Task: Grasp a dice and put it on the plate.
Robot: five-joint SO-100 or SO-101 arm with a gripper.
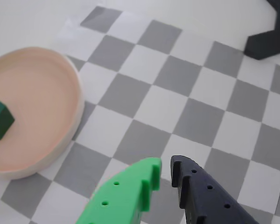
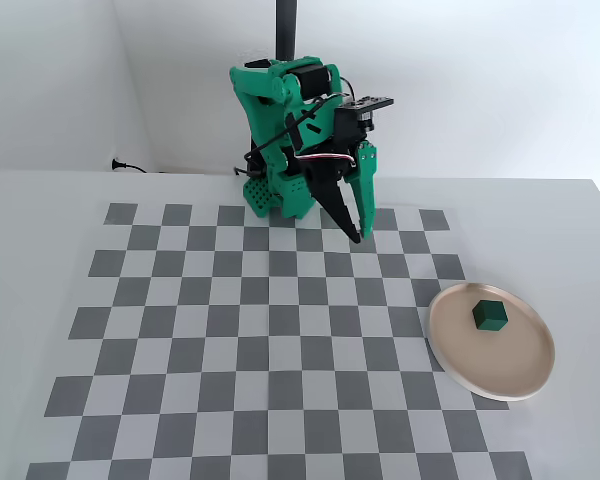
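Note:
The dark green dice lies on the beige-pink plate at the right of the checkered mat in the fixed view. In the wrist view the dice sits at the left edge, inside the plate. My gripper hangs above the far middle of the mat, well left of and behind the plate, and holds nothing. In the wrist view the gripper shows a green finger and a black finger with only a narrow gap between their tips.
The grey and white checkered mat covers the table. The green arm base stands at the far edge. A black stand foot shows at the top right of the wrist view.

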